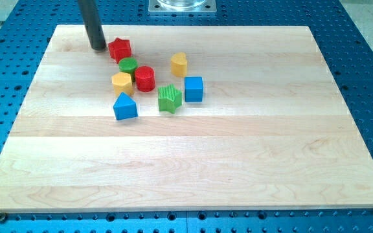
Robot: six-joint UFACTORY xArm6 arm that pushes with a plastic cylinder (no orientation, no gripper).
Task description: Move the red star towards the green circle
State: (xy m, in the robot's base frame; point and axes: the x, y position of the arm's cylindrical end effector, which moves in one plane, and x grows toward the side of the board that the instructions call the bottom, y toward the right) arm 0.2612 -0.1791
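My tip (98,48) of the dark rod stands just left of the red plastic star (120,49); green circular block (128,65) just nearer. No writing legible.

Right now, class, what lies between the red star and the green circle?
Nothing: in the camera view the red star sits right against the green circle, no block between. My tip stands at the star's left side.

Pale wooden surface (238,162) carries eight small blocks clustered just right of and below my tip (98,48); red star (120,49) nearest.
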